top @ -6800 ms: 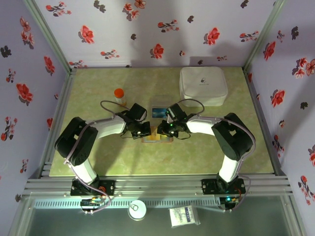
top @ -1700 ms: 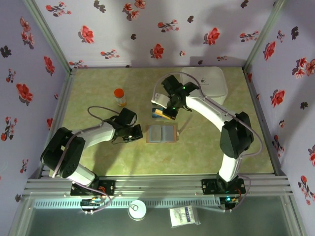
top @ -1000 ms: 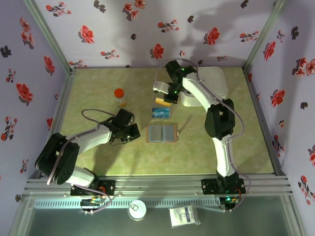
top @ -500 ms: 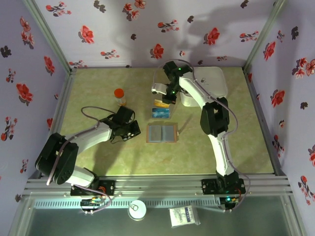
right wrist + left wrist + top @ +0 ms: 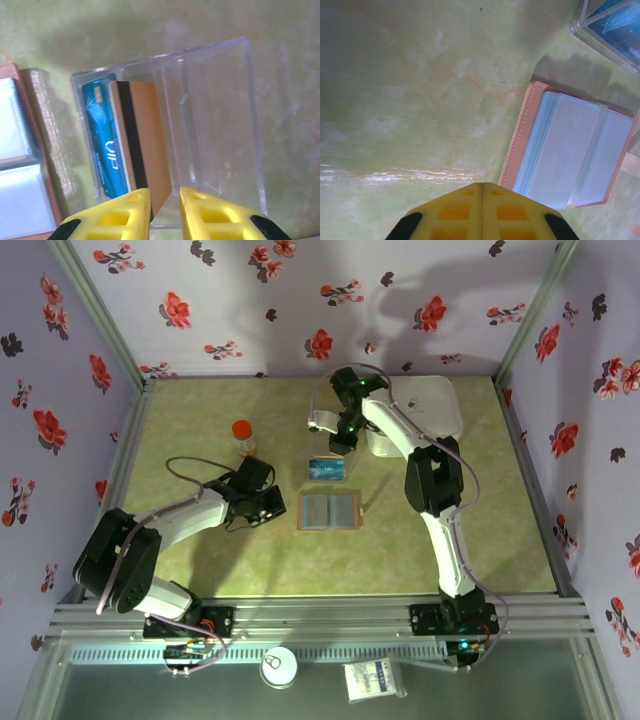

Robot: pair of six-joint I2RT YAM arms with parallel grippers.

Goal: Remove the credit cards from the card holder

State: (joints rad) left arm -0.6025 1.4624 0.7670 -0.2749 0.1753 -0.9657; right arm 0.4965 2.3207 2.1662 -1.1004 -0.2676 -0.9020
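Observation:
The card holder (image 5: 328, 510) lies open and flat on the table, its grey-blue panels (image 5: 570, 145) up and its tan rim (image 5: 15, 150) showing. A blue credit card (image 5: 102, 145) lies in a clear tray (image 5: 215, 115), and an orange card with a black stripe (image 5: 145, 140) leans on it. My right gripper (image 5: 165, 200) hovers over the tray (image 5: 326, 468), open a little, the orange card's corner resting against one finger with a gap on the other side. My left gripper (image 5: 481, 184) is shut on nothing, just left of the holder.
A big white rounded box (image 5: 415, 410) sits at the back right, behind the right arm. An orange-capped bottle (image 5: 242, 436) stands at the back left. The holder's tan strap (image 5: 50, 135) sticks out from its right side.
The right gripper's jaws have parted and the orange card has dropped from its grip into the tray. The left arm has moved a little.

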